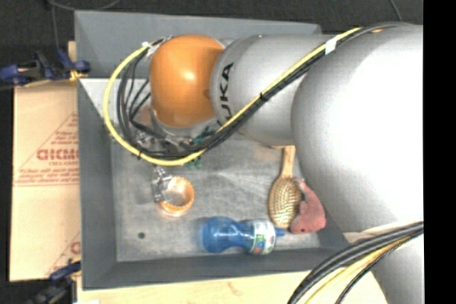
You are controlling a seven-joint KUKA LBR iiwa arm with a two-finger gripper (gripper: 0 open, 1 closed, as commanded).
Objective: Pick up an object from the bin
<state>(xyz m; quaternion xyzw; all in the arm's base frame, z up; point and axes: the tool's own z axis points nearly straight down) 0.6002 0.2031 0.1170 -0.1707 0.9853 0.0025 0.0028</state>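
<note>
1. Camera view: the hand [162,169] is masked by the orange wrist cover [184,78]; whether it is clenched or released cannot be told.
2. A clear orange cup [175,196] lies just beside it, towards the left wall of the bin [94,210].
3. A straight descent astride the cup's rim is advised, kept clear of the blue bottle [231,236].

My orange wrist cover [184,78] and its cables [121,117] sit over my tool [162,144], so most of it is hidden from above. My arm [342,124] runs off the picture's lower edge and covers the right side of the bin [96,210]. The pink thing [311,213] beside the wooden hairbrush [285,197] lies half under my arm; I cannot tell what it is. The label on the blue bottle [229,236] is too small to read, and a dark speck [141,234] on the bin floor is too small to name.
</note>
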